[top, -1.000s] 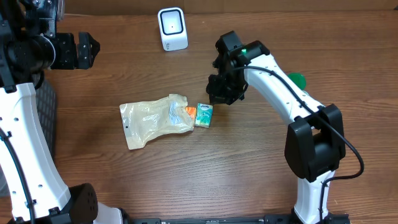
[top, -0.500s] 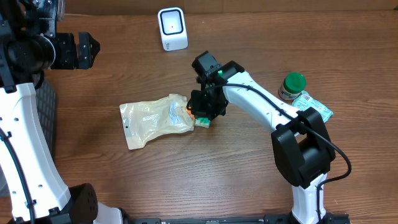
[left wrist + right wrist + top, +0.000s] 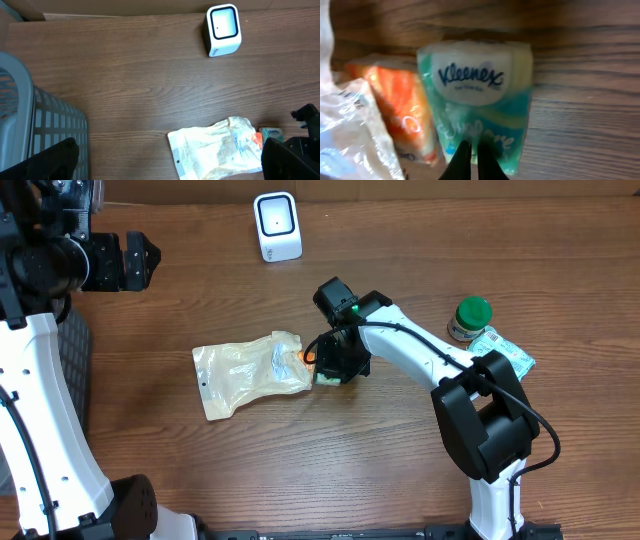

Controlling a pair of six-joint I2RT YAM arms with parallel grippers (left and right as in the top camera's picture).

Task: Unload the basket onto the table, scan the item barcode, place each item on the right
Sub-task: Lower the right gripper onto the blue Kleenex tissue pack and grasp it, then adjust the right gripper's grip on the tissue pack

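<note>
Tissue pack (image 3: pixel 475 90) lies ungrasped on the surface (image 3: pixel 200 300) beside a plastic bag (image 3: pixel 245 370), right tool (image 3: pixel 471 150) pressed together at its edge, left tool (image 3: pixel 140 262) spread far off; pickup and presenting to the scanner (image 3: pixel 277 225) remain.

1 scanner (image 3: pixel 277 226), 1 tissue pack (image 3: pixel 477 95), 1 bag (image 3: pixel 248 372), 1 jar (image 3: pixel 470 318).

**Even light, one soft close-up**

Bright, even light. The overhead and left wrist views are sharp, and shadows on the table (image 3: pixel 200 300) are faint. The right wrist close-up is soft: the tissue pack (image 3: pixel 475 95) blurs slightly, and the clear bag (image 3: pixel 350 135) glares white.
</note>
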